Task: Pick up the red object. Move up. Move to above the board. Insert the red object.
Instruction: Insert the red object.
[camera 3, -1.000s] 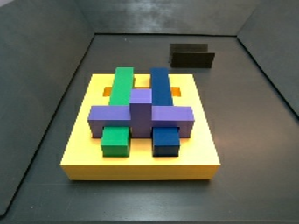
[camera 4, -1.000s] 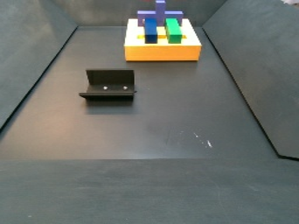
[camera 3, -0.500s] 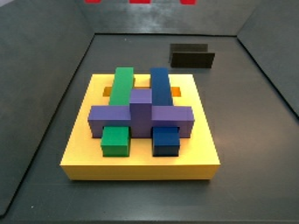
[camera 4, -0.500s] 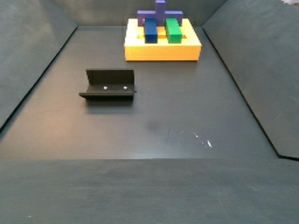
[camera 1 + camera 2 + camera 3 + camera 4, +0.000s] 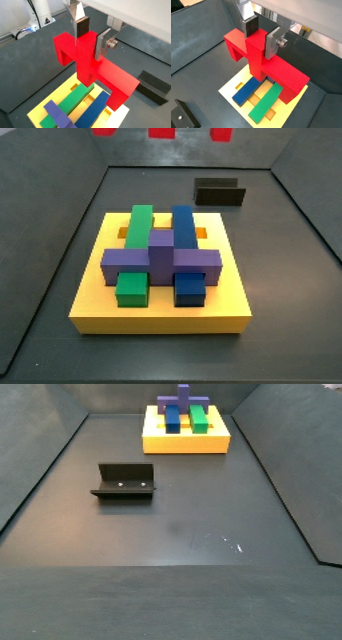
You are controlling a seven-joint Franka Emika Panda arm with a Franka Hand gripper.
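My gripper (image 5: 92,37) is shut on the central post of the red object (image 5: 110,75), whose crossbar and two legs hang below the fingers; it shows in both wrist views, gripper (image 5: 262,36) and red object (image 5: 278,70). The yellow board (image 5: 55,96) lies beneath it, also seen in the wrist view (image 5: 232,86). In a side view the board (image 5: 160,322) carries a green block (image 5: 138,228), a blue block (image 5: 183,228) and a purple cross block (image 5: 160,256). Only the red object's lower tips (image 5: 160,132) show there, high above the board. In a side view (image 5: 185,444) the board sits at the far end; the gripper is out of that view.
The dark fixture (image 5: 221,193) stands behind the board, also seen on the floor in a side view (image 5: 124,481) and in both wrist views (image 5: 150,85) (image 5: 184,115). Grey walls enclose the dark floor.
The red object's tips have come into the side view at its top edge and now reach a little lower. The board and fixture have not moved.
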